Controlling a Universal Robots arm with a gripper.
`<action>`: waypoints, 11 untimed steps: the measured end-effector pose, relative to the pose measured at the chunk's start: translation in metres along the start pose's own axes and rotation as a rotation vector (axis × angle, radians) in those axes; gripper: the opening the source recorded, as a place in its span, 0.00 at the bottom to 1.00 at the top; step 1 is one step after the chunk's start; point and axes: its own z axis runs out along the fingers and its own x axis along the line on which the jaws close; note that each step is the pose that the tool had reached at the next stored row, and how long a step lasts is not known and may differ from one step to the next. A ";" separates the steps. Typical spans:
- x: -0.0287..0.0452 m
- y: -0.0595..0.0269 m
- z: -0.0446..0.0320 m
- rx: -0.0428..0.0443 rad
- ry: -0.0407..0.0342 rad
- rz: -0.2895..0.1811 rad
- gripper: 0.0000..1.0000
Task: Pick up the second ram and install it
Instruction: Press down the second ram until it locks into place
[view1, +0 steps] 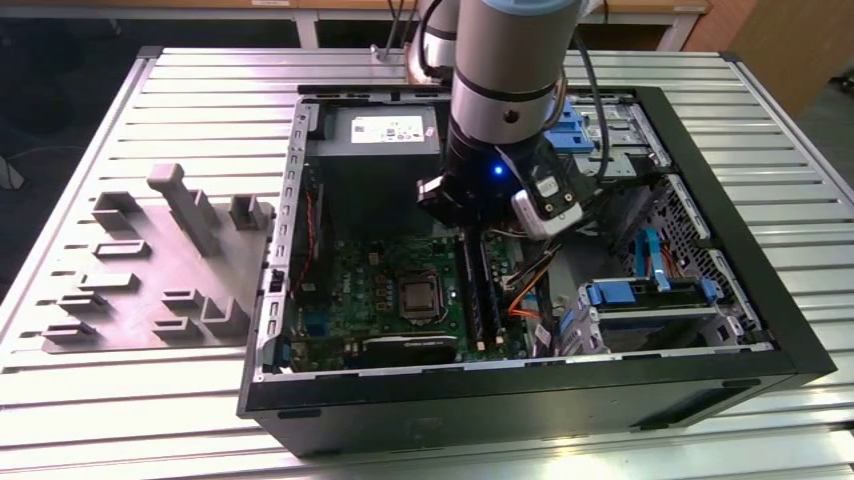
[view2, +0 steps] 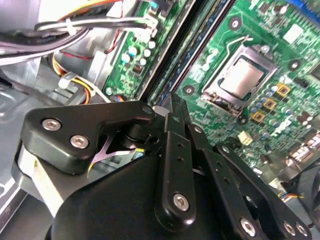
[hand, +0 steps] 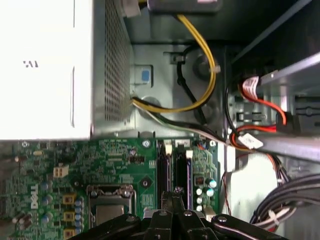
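My gripper (view1: 470, 243) reaches down into the open computer case, over the memory slots on the green motherboard (view1: 387, 300). Its black fingers are shut, tips together, in both wrist views (view2: 172, 99) (hand: 173, 192). A long thin dark green-blue stick, the second ram (view2: 184, 54), stands on edge in a slot and runs straight away from the fingertips. In the exterior view it is a dark strip (view1: 477, 292) below the gripper. I cannot tell whether the tips touch its top edge.
The processor socket (view2: 241, 77) lies beside the slots. The power supply (view1: 387, 130) sits at the case's far end, with yellow and black cables (hand: 200, 95) nearby. Blue drive brackets (view1: 641, 292) are at the exterior view's right. A grey fixture plate (view1: 160, 270) lies outside the case.
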 end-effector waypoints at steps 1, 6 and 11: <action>0.0001 0.0016 0.0001 0.0000 0.0000 0.000 0.10; -0.0002 0.0044 0.0015 0.0000 0.0000 0.000 0.10; -0.0004 0.0045 0.0051 -0.0005 0.0001 0.000 0.10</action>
